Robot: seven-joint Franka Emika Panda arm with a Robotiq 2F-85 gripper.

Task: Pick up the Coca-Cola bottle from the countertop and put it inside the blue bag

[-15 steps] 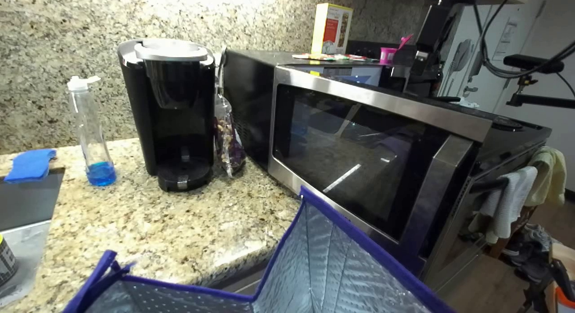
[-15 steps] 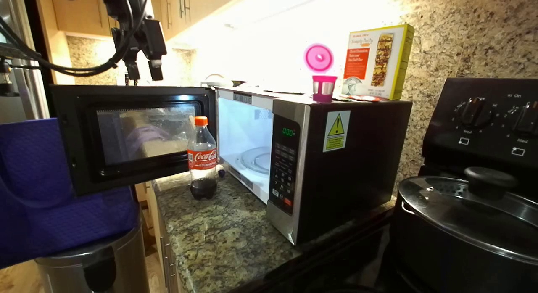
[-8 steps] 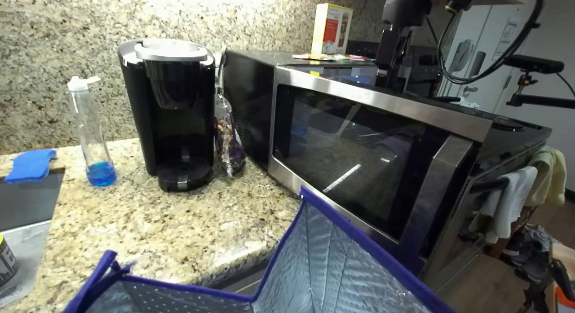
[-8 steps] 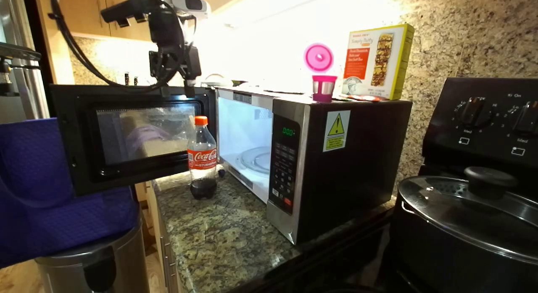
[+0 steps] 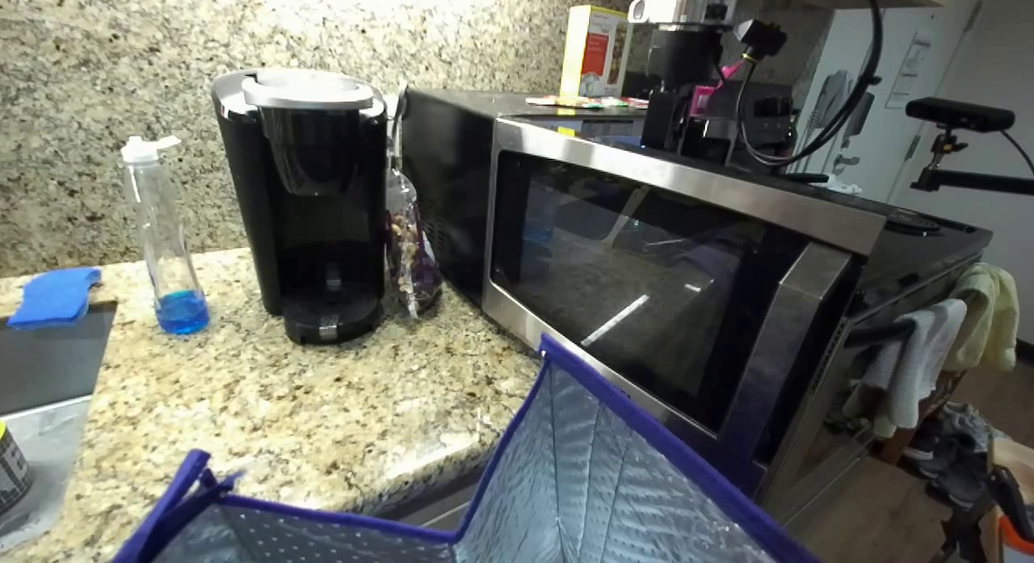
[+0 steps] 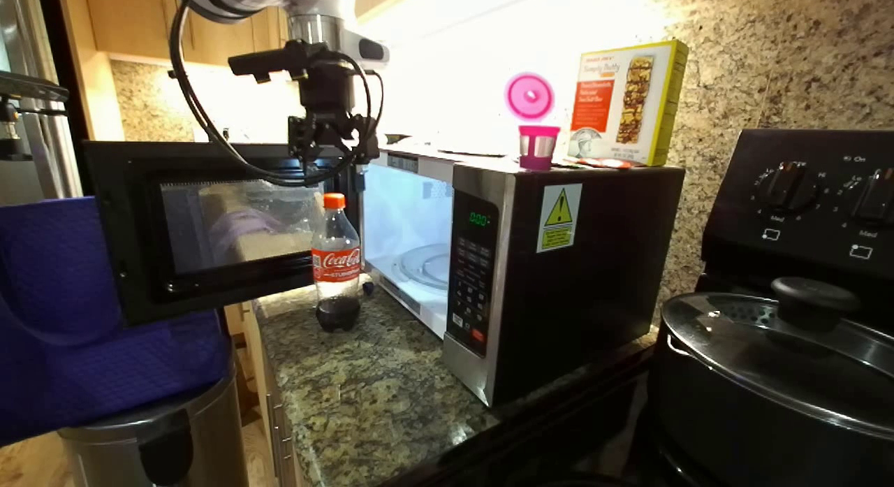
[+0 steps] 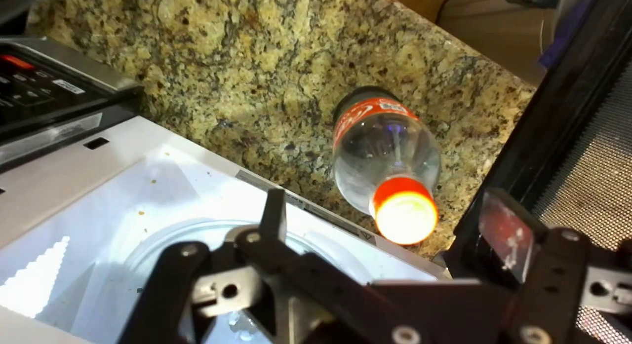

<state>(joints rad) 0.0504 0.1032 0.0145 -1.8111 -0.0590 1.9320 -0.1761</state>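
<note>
The Coca-Cola bottle [image 6: 336,263], with orange cap and red label, stands upright on the countertop [image 6: 377,396], partly filled with dark liquid. It also shows in the wrist view [image 7: 385,141]. My gripper [image 6: 334,169] is open, pointing down just above the cap. In the wrist view my gripper [image 7: 392,220] has its fingers wide apart, one on each side of the cap, holding nothing. The blue bag [image 6: 63,361] rests on a trash can. In an exterior view its silvery quilted inside and blue trim [image 5: 638,422] show, open at the top. The bottle is hidden there.
The microwave door [image 6: 230,228] stands open beside the bottle, between it and the bag. The lit microwave [image 6: 580,263] is behind the bottle. A pink cup [image 6: 538,146] and a box [image 6: 625,103] stand on top. A coffee maker [image 5: 311,207] stands beside the microwave.
My gripper has moved across and down, from beyond the microwave door to just above the bottle's cap. The bottle, bag and door have not moved.
</note>
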